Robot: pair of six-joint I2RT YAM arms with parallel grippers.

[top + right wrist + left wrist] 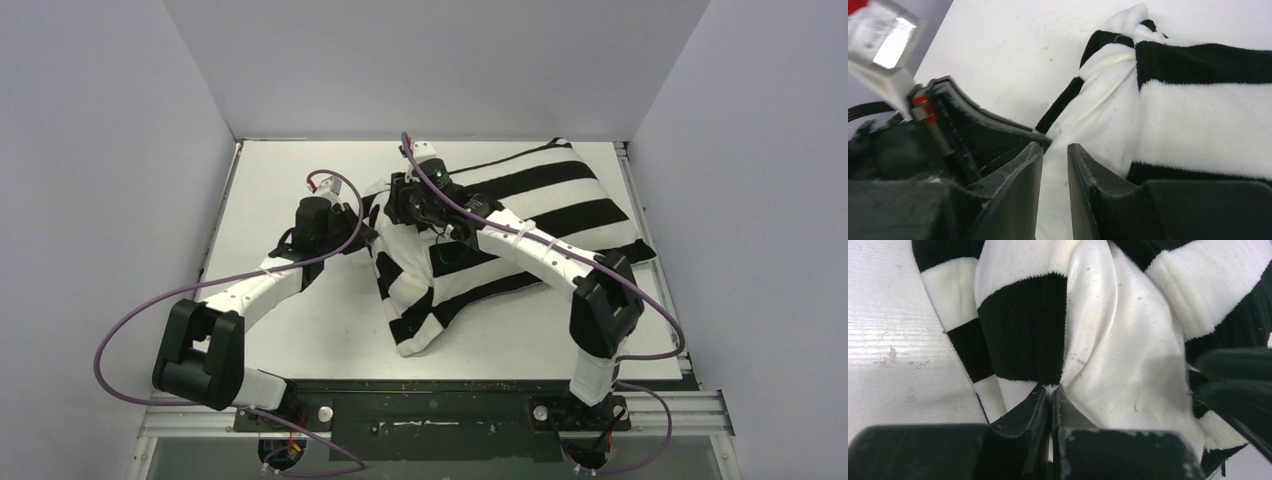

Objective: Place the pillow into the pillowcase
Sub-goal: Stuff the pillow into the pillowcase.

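1. Nearest the lens, left jaws are closed tight on a fold of the pillowcase (1023, 325) at its edge, pinning that side of the mouth.
2. Opposite, right jaws stand narrowly apart with white cloth between them, seemingly closing to grip the other edge. It is probably lining, but the view is too close to be sure.
3. Pillowcase bulk lies plump, far-right on the surface (300, 330). The pillow is likely inside, with none plainly showing.
4. Slack striped end droops near-centre. Both hands look set to draw it over.
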